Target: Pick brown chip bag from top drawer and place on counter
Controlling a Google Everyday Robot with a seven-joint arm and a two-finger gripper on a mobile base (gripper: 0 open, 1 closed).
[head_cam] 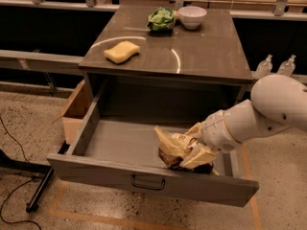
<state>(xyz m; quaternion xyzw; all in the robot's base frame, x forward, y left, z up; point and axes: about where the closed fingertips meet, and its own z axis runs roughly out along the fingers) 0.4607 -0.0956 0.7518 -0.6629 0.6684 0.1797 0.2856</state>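
Observation:
The brown chip bag (171, 146) lies crumpled at the front right of the open top drawer (110, 172), tan top to the left, dark lower part against the drawer front. My gripper (195, 143) reaches in from the right on a white arm. It is open, with one finger behind the bag and one in front of it, straddling the bag's right part. The counter (206, 51) is the dark glossy top above the drawer.
On the counter are a yellow sponge (122, 51) at the left, a green bag (161, 19) and a white bowl (192, 16) at the back. A cardboard box (76, 110) stands left of the drawer. Two bottles (265, 66) stand at the right. Cables lie on the floor at the left.

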